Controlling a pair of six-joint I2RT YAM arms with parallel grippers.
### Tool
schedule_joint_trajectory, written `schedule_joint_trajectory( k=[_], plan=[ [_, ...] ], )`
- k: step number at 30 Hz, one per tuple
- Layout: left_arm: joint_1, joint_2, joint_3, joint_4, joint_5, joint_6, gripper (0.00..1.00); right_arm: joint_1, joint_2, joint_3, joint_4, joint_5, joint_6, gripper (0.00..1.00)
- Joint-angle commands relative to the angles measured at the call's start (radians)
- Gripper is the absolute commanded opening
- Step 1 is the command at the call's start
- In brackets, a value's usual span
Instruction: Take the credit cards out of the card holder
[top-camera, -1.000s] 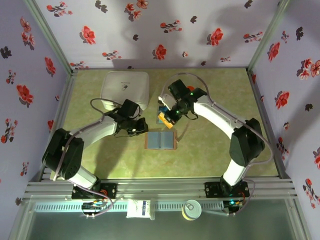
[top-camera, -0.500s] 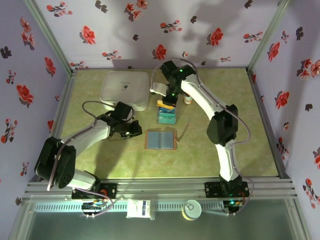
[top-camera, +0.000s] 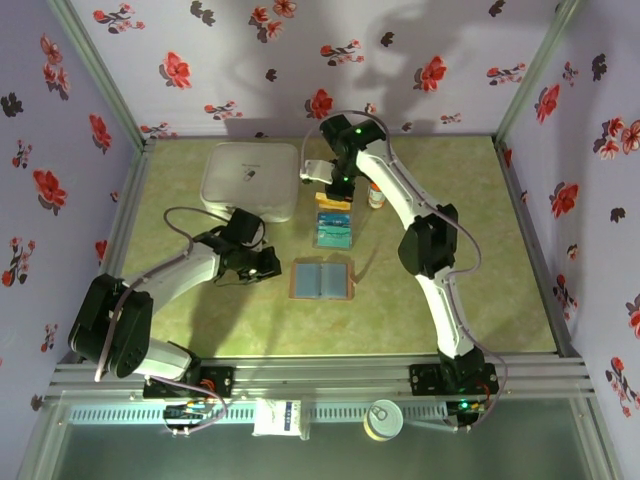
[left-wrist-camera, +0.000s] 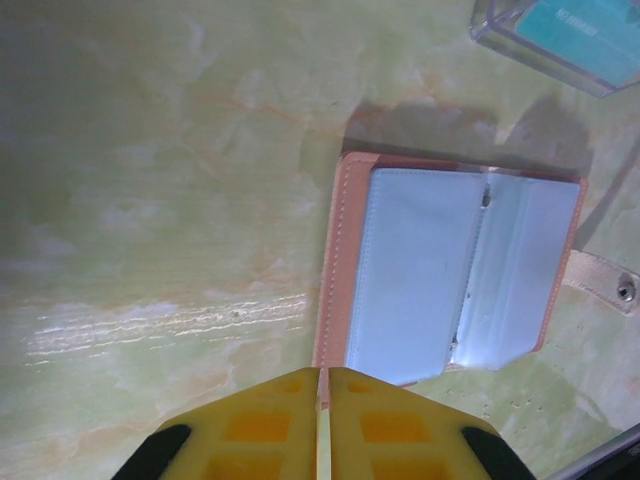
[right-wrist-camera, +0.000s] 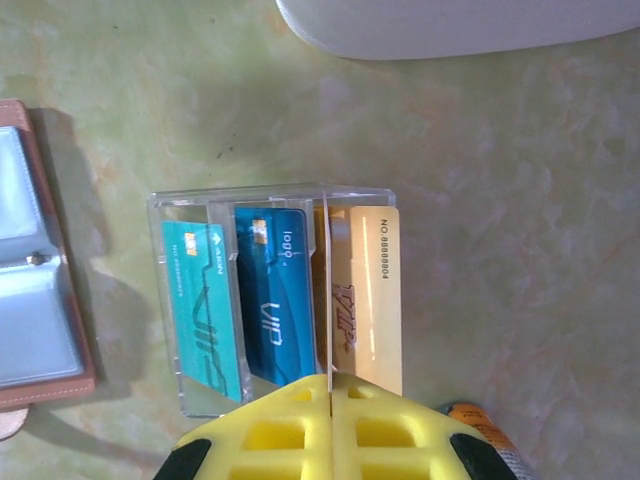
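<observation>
Lying open and flat in the middle of the table (top-camera: 450, 290), one wallet (top-camera: 322, 279) is showing two smooth, pale blue-grey pocket pages side by side. A tan, leather-like border with a stitched edge is framing them, and a short tan strap with a round metal snap is sticking out from the right side.

Just beyond the wallet's far edge, one clear hard-plastic tray (right-wrist-camera: 250, 197) is sitting, rectangular and split by thin clear walls into slots. Three thin, glossy, rectangular cards are leaning in it, each printed with lettering. The teal card (right-wrist-camera: 200, 310) is sitting in the slot nearest the wallet, the blue card (right-wrist-camera: 275, 300) in the middle, and the yellow card (right-wrist-camera: 370, 300) at the far side.

One white box (top-camera: 250, 178), a smooth rounded square, is resting at the far left, beside the tray.

Two grippers with blocky yellow fingers are hanging over the mottled green-yellow tabletop. The left gripper (left-wrist-camera: 322, 385) is hovering just left of the wallet with its jaws slightly parted, holding nothing. The right gripper (right-wrist-camera: 330, 385) is hovering over the tray's far right corner, with its jaws together. Its tips are covering the end of the yellow card, though whether they are touching it cannot be told.
</observation>
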Motion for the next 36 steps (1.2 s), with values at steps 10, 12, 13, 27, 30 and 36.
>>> schedule_joint_trajectory(
  k=[10, 12, 13, 27, 30, 36],
  plan=[
    [0.011, -0.023, -0.080, 0.043, 0.003, -0.020, 0.10, -0.018, 0.084, 0.013, 0.052, 0.061, -0.026, 0.00],
    [0.012, -0.018, -0.095, 0.069, 0.007, -0.035, 0.09, -0.018, 0.086, 0.000, 0.056, 0.058, -0.019, 0.05],
    [0.011, -0.015, -0.095, 0.073, 0.006, -0.038, 0.09, -0.018, 0.086, -0.004, 0.054, 0.054, -0.019, 0.06],
    [0.019, -0.049, 0.000, -0.053, -0.124, 0.032, 0.13, -0.043, -0.111, -0.162, 0.139, 0.129, 0.084, 0.22],
    [0.019, -0.078, 0.015, -0.087, -0.217, 0.054, 0.20, -0.052, -0.199, -0.283, 0.223, 0.139, 0.159, 0.27],
    [0.030, -0.119, 0.032, -0.115, -0.385, 0.098, 0.60, -0.053, -0.456, -0.700, 0.487, 0.130, 0.327, 0.40]
  ],
)
